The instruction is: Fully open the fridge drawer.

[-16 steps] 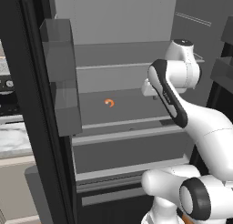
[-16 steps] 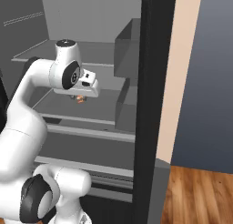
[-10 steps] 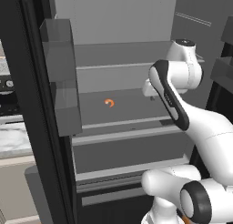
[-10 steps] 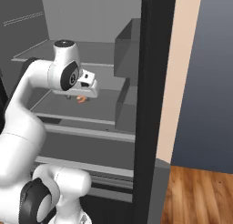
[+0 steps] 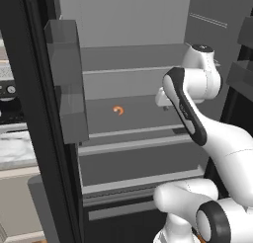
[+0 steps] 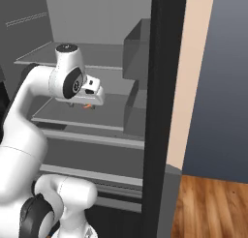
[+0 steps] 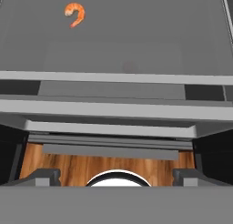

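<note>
The drawer (image 5: 141, 163) sits low in the fridge, centre-bottom of the left base view, its flat grey front under the paler strip along the rim. From the right base view it runs across the lower left (image 6: 92, 155), half hidden behind the arm. In the hand view it's the wide grey band across the middle (image 7: 113, 109), with wood floor (image 7: 109, 166) showing below it at the bottom of the frame, which neither base view gives you from that angle.

The gripper (image 7: 116, 175) is just two dark tips at the bottom corners of the hand view, set wide apart with nothing between them. In the left base view the hand hangs right of centre, mostly hidden by the arm's own white link. In the right base view the hand is left of centre above the shelf, fingers too small to read.

Further back, a shrimp (image 5: 117, 110) lies on the shelf (image 5: 133, 113), centre-left in the left base view, upper left in the hand view (image 7: 75, 13). In the right base view only a sliver of orange peeks out under the hand (image 6: 87, 106). A door bin (image 5: 66, 79) fills the left side of the left base view.

Versus half a second ago, the hand sits in about the same place in the right base view; the drawer looks the same.
</note>
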